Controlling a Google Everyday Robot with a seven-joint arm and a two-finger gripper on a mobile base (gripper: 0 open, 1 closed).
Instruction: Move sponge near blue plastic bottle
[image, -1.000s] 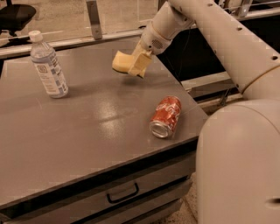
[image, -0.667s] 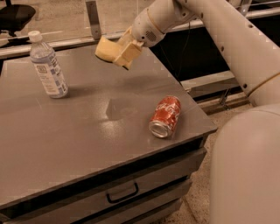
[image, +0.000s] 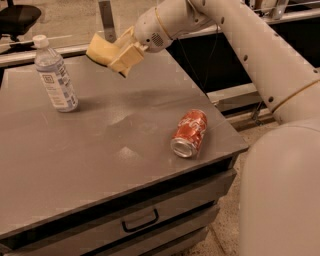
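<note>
1. We see the gripper (image: 116, 54) up in the air over the far side of the surface (image: 75, 165). Its fingers (image: 128, 56) are clamped on the sponge (image: 98, 50), which hangs clear and touches nothing else.
2. We take the height to be deliberate: carried aloft, the soft sponge cannot drag along the surface or catch on anything.
3. The bottle (image: 55, 75) stands upright with its cap on, toward the far left. Taking 12 o'clock as the far edge, the sponge hangs at about 2 o'clock from it, near but apart.
4. The can (image: 190, 132) lies on its side toward the right edge, at roughly 4 o'clock from the bottle and well apart from both. It is out of the way and needs no handling.
5. We judge the carry to be well along. What is left is to lower the sponge onto the bare patch at 3 o'clock of the bottle and let go.
6. The bottle is tall and light, so a sideways brush could tip it. A straight descent beside it looks safest to us.
</note>
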